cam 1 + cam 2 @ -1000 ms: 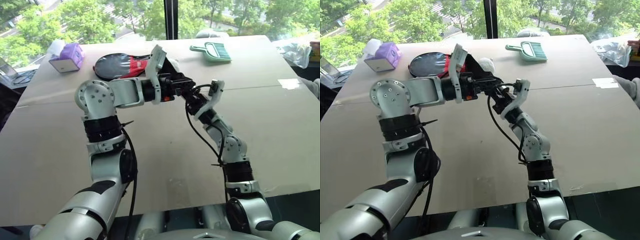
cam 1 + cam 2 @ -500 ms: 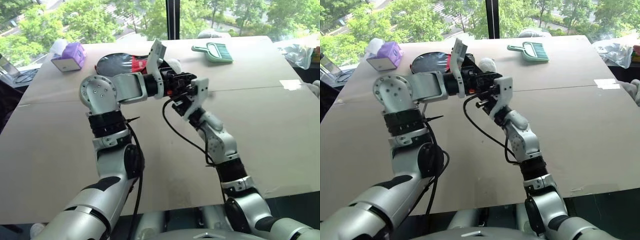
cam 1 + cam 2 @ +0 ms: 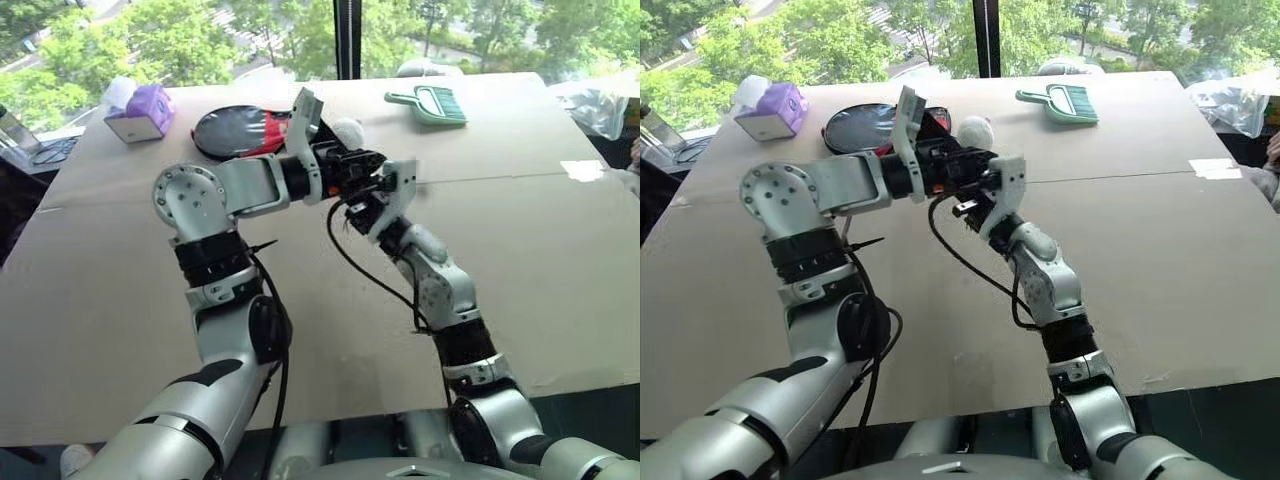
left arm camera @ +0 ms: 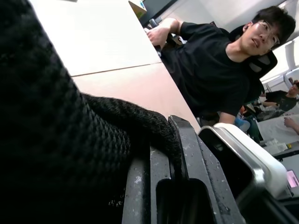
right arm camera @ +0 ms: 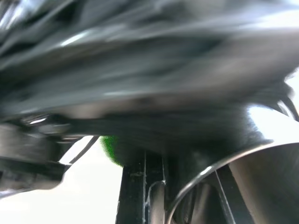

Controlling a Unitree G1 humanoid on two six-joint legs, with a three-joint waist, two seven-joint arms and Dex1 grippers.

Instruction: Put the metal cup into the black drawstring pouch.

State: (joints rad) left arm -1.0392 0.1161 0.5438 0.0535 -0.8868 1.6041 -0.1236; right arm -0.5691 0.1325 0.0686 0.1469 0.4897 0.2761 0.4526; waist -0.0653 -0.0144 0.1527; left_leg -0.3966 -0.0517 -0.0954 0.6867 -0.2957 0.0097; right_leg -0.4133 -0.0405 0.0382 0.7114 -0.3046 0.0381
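1. The black drawstring pouch (image 4: 60,140) is seen as coarse black fabric held above the table (image 3: 560,250), near its middle, where both grippers meet. Its long axis cannot be told.
2. The metal cup (image 5: 243,186) is seen by its shiny curved rim, just beside the right gripper's fingers (image 5: 140,186), with dark fabric close over it. The way it points cannot be told.
3. The left gripper (image 3: 362,170) is pressed together, pinching the pouch fabric, which is draped over its fingers (image 4: 187,154).
4. The right gripper (image 3: 975,205) is closed up against the left gripper; its fingers are drawn together at the cup's rim.
5. A black-and-red paddle cover (image 3: 235,130), a purple tissue box (image 3: 140,112) and a green dustpan brush (image 3: 430,103) are laid at the table's far side.
6. No writing can be read.
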